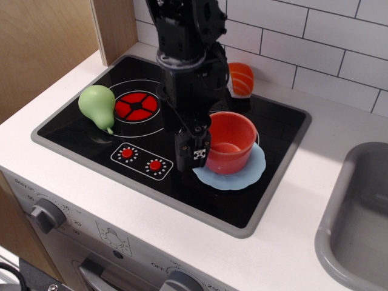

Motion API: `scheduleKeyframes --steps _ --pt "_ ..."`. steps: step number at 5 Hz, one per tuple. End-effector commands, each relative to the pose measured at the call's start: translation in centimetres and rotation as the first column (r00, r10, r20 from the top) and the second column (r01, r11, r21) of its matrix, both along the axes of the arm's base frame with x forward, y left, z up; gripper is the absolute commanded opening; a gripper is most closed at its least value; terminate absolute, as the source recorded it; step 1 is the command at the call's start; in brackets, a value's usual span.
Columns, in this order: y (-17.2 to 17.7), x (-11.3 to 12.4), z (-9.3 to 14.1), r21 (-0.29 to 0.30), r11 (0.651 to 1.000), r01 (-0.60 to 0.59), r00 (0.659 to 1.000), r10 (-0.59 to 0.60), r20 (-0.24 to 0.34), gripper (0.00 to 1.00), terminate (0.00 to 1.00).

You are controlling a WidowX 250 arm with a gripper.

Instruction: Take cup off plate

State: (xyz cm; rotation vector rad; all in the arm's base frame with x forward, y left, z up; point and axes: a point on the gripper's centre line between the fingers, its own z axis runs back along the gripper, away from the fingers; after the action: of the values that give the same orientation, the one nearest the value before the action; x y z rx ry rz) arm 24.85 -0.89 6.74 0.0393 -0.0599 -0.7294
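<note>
The coral-red cup [231, 140] stands upright on the light blue plate [240, 174], on the right burner of the black toy stove [79, 130]. My gripper [193, 150] hangs from the black arm and is low at the cup's left side, where the handle is. The fingers [189, 151] hide the handle and touch or nearly touch the cup wall. The jaws are wide open, and I cannot see the handle between them. The cup rests on the plate.
A green pear [97, 105] lies on the stove's left side by the red burner [137, 107]. An orange-and-white sushi piece [242, 79] stands at the back by the tiled wall. A grey sink [357, 212] is at the right. A wooden panel rises at the left.
</note>
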Motion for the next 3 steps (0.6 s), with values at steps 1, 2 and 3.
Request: scheduleKeyframes --steps 1,2,3 --pt "0.25 0.12 -0.07 0.005 0.999 0.053 0.997 -0.053 0.053 0.00 0.00" --pt "0.29 0.21 -0.17 0.003 0.999 0.054 0.997 -0.054 0.053 0.00 0.00" --pt "0.27 0.35 0.27 -0.034 0.999 0.021 0.995 -0.018 0.098 0.00 0.00"
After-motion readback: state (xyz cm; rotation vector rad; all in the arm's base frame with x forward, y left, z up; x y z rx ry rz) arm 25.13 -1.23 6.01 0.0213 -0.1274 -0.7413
